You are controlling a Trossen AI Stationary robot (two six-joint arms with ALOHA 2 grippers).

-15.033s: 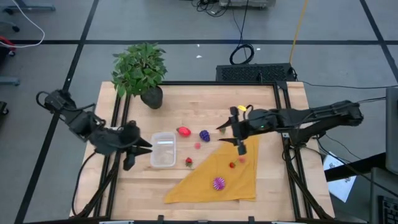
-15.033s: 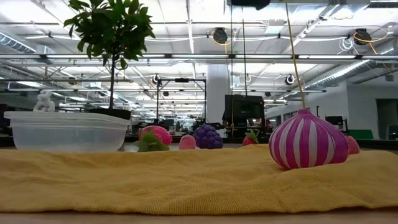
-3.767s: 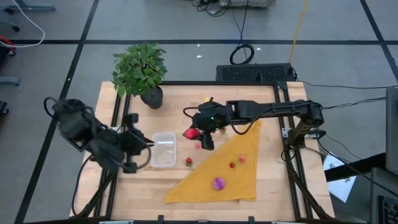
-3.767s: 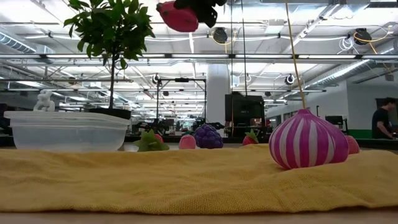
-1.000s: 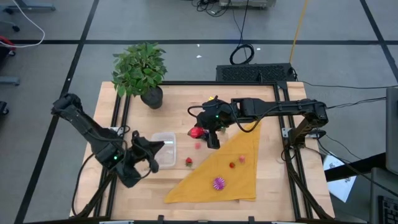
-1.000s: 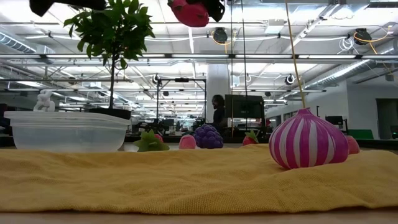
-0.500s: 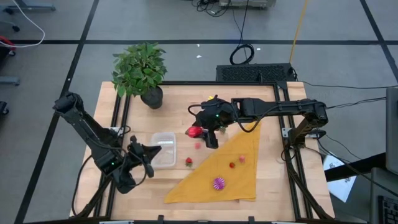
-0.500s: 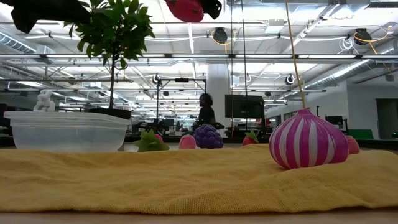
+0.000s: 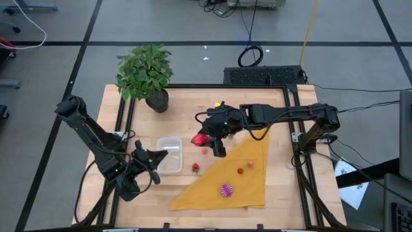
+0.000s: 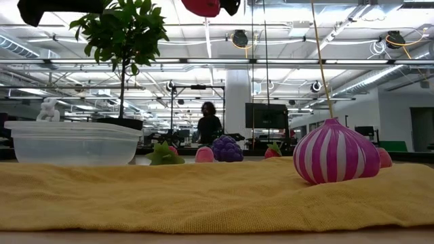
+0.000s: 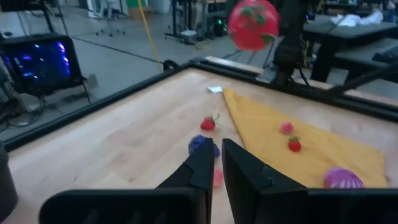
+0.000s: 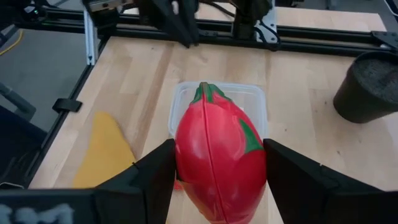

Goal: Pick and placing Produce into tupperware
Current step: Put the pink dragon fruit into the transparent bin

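right gripper clamps the red fruit aloft, now drifted a little nearer the tupperware at its 9 o'clock; release comes soon. left gripper, pinched shut and empty, waits beside the box.

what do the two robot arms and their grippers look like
Both arms are dark, near black, built of slim jointed segments with black cables running along them. The right arm shows a small yellow mark near its wrist. The left gripper has two flat, tapering dark fingers; the right gripper has broad, angular black fingers.
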